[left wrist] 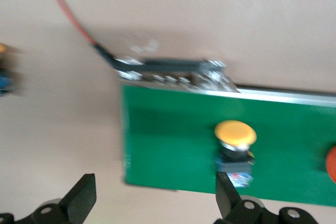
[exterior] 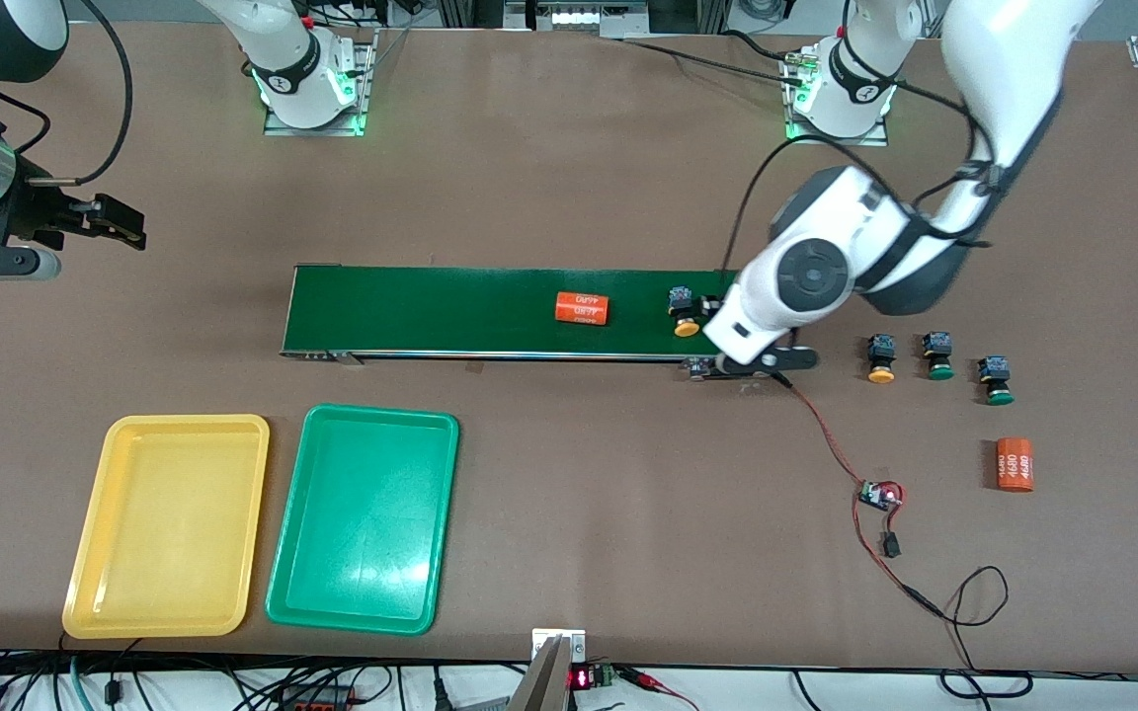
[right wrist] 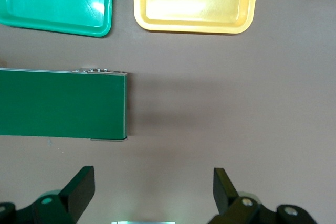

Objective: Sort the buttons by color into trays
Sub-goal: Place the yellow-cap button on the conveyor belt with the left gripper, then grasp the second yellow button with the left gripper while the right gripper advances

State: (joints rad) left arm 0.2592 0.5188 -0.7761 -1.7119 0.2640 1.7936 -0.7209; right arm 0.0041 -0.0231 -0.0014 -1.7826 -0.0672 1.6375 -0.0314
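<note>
On the bench, yellow tray (exterior: 95, 578) and green tray (exterior: 284, 592), both bare; left hand (left wrist: 152, 203) and right hand (right wrist: 152, 192) spread.

left end effector (exterior: 727, 341) hidden by arm

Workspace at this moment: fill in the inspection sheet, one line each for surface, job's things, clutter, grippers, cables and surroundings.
Surface: brown table carrying a dark-green conveyor belt.
Job's things: yellow tray and green tray, side by side, nothing in them. One yellow button on the belt; another yellow button and two green buttons on the table toward the left arm's end.
Clutter: orange cylinder on the belt, a second orange cylinder on the table.
Grippers: left gripper jaws open, over the belt's end by the yellow button; right gripper jaws open, waiting past the belt's end near the trays.
Cables: red wire from the belt to a small circuit board.
Surroundings: arm bases along the table's far edge, cables and electronics along the near edge.
</note>
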